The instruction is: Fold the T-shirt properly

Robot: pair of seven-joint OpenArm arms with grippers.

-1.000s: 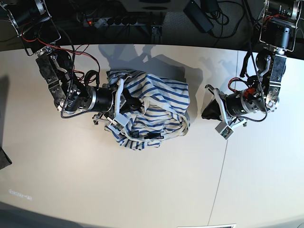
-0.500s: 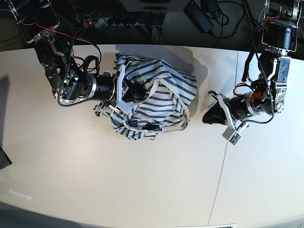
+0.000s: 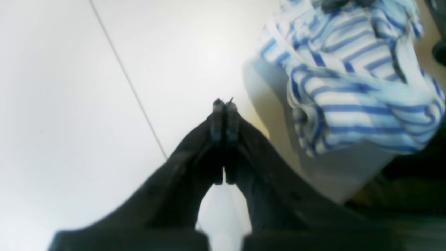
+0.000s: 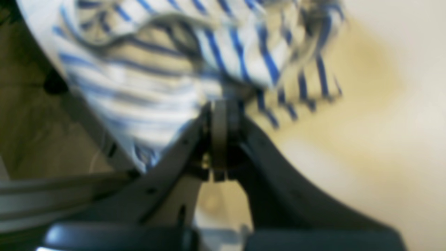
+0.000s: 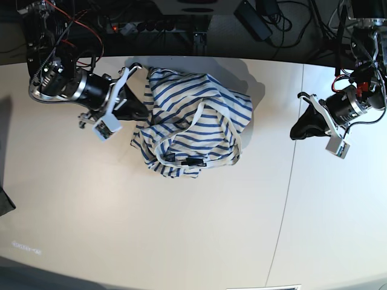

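The T-shirt (image 5: 199, 121), white with narrow blue stripes, lies in a crumpled heap at the table's back centre, its cream neckband and dark label facing up. My right gripper (image 5: 145, 112) sits at the heap's left edge. In the right wrist view, which is blurred, that gripper (image 4: 219, 104) is shut, with the T-shirt (image 4: 156, 69) lying beyond its tips, not held. My left gripper (image 5: 294, 130) hangs well right of the shirt. In the left wrist view it (image 3: 223, 103) is shut with nothing in it, and the T-shirt (image 3: 355, 87) shows beyond it.
A thin seam (image 5: 290, 181) runs front to back through the white table, between the shirt and the left arm. A power strip (image 5: 157, 27) and cables lie behind the table's back edge. A dark object (image 5: 5, 202) pokes in at the left edge.
The right arm has drawn back to the left and toward the table's back, but the shirt heap has not gone with it. The left arm has moved right, away from the shirt.
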